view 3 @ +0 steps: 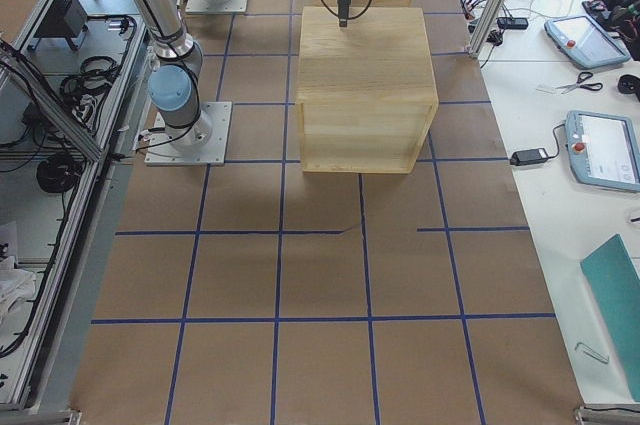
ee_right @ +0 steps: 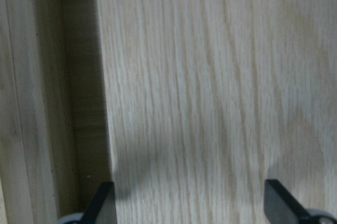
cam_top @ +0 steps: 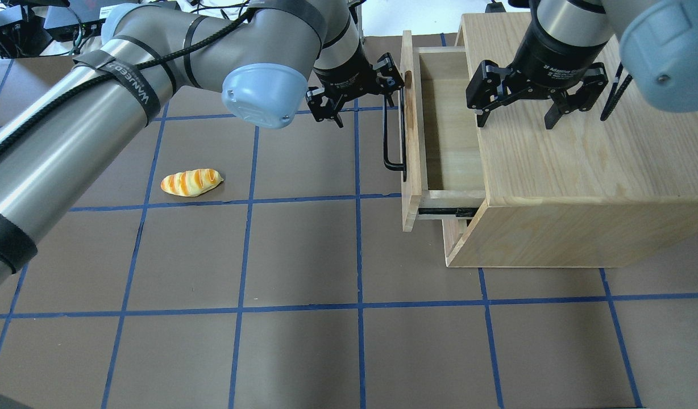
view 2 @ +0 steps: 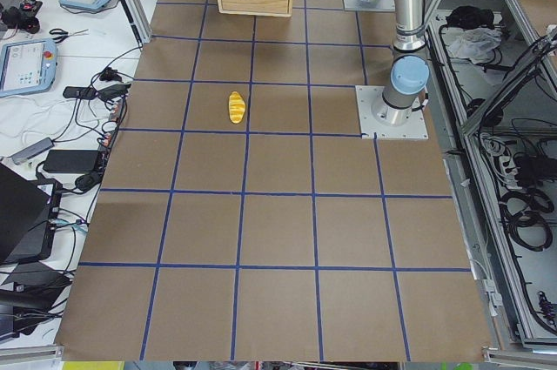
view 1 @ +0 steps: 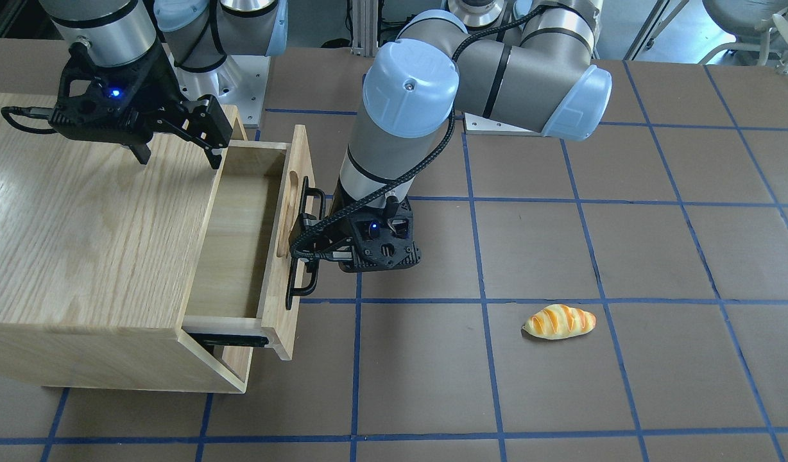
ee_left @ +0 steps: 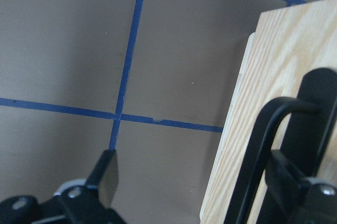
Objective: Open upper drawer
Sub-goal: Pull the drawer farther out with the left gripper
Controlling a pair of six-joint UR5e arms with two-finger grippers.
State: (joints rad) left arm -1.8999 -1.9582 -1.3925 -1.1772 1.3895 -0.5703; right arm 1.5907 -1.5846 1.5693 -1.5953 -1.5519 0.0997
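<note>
On the left half of the table [view 1: 657, 256] lies a striped orange bread roll [view 1: 559, 321], alone on the brown surface and well apart from everything else. Toward the table's right end, stands a big oak-grain cabinet [view 1: 99, 224]. The upper drawer [view 1: 240, 237] stands partly out of its side that faces the table's left end. Its front panel is well clear of the cabinet and a black side rail [view 1: 233, 340] shows beneath the near corner. The long black bar handle [view 1: 302, 282] runs along the front panel. The left tool [ee_left: 192, 166] is near the middle of that handle, jaws spread wide. One finger [ee_left: 287, 179] is tucked in by the bar on the panel side, the other finger [ee_left: 107, 174] out over bare table, so the bar is hooked rather than pinched. Beyond it, closer to the robot's edge, the right tool [view 1: 179, 160] points down over the cabinet's top near the rim above the drawer opening, jaws wide apart and holding nothing.
</note>
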